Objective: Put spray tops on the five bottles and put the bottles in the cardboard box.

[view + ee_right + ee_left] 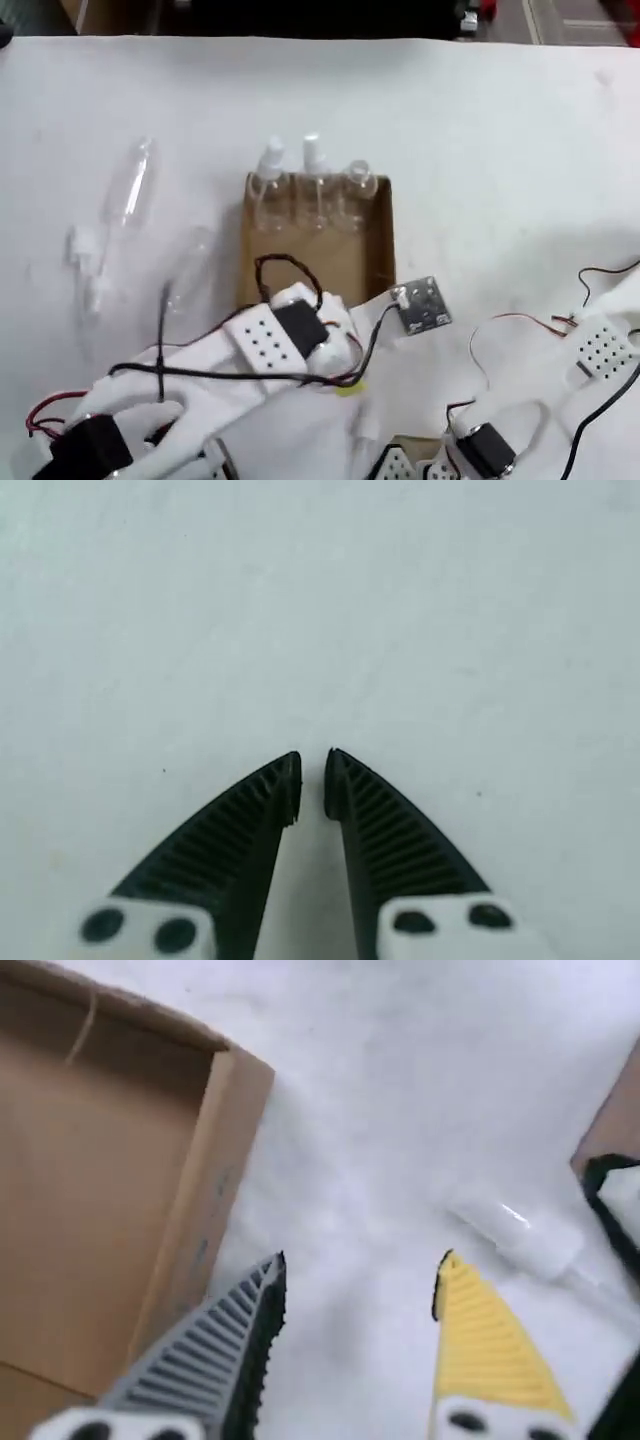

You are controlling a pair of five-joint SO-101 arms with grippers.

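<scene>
Three bottles (pixel 313 200) stand in a row at the 12 o'clock end of the cardboard box (pixel 372 255). Two carry spray tops (pixel 272 158), the third has none. Two more bottles (pixel 130 185) lie on the surface (pixel 500 130) at the box's 9 o'clock, with two loose white tops (pixel 82 245) just beside them. My left jaws: wide, empty, beside the box wall, with a white tubular piece (pixel 520 1232) near the yellow finger (pixel 480 1340). My right jaws: nearly closed, empty, over bare surface.
</scene>
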